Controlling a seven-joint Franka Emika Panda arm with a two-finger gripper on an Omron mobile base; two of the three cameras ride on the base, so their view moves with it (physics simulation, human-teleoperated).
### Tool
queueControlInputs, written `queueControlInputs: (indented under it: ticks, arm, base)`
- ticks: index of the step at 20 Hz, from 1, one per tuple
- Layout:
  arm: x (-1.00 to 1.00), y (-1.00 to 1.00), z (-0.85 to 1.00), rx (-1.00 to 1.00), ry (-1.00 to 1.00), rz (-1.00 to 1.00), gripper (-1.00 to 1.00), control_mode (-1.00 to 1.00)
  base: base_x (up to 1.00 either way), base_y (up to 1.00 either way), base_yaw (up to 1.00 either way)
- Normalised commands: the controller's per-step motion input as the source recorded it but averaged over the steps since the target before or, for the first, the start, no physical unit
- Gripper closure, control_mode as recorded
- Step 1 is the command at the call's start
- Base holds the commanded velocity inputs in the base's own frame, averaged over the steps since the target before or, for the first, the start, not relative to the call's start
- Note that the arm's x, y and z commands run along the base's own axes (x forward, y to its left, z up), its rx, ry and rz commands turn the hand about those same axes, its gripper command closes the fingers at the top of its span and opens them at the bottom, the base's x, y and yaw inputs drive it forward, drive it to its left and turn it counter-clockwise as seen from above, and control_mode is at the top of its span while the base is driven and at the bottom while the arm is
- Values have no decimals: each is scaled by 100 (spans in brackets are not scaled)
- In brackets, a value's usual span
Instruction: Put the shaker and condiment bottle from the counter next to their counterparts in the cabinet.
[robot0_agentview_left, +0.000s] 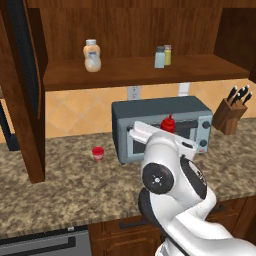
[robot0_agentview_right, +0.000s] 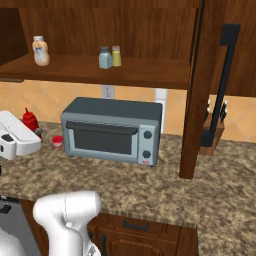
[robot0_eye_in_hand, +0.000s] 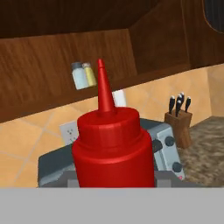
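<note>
- I saw the red condiment bottle sitting right against the hand camera, held above the counter in front of the toaster oven.
- The gripper was only partly hidden behind the bottle, with its fingers closed around it.
- The blue-grey shaker stood on the cabinet shelf, touching the yellow-green shaker; the peach-orange bottle stood well apart.

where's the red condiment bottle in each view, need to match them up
Left base view: the condiment bottle peeks over the arm at centre, before the toaster oven.
Right base view: far left, at mid-height, just above the white arm, left of the toaster oven.
Hand view: big in the centre foreground, nozzle pointing up.
Shared landmark: the shaker pair on the cabinet shelf, blue-grey shaker touching the yellow-green one.
</note>
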Motion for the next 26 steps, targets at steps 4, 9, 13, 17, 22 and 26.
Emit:
queueControlInputs:
  ticks: [4, 9, 13, 17, 22, 26]
  arm:
    - [-44, -10, 96, 3, -4, 14, 100, -100]
    - [-23, -6, 87, 2, 0, 17, 100, -100]
    - [3, 31, -4, -9, 0, 9, 100, -100]
    - [2, -17, 41, 0, -2, 19, 100, -100]
    - [10, -22, 41, 0, 0, 25, 100, -100]
    - [47, 0, 24, -3, -1, 23, 100, -100]
  base:
    - [0, 0, 0]
    - [0, 0, 0]
    - [0, 0, 0]
    - [0, 0, 0]
    - [0, 0, 0]
    - [0, 0, 0]
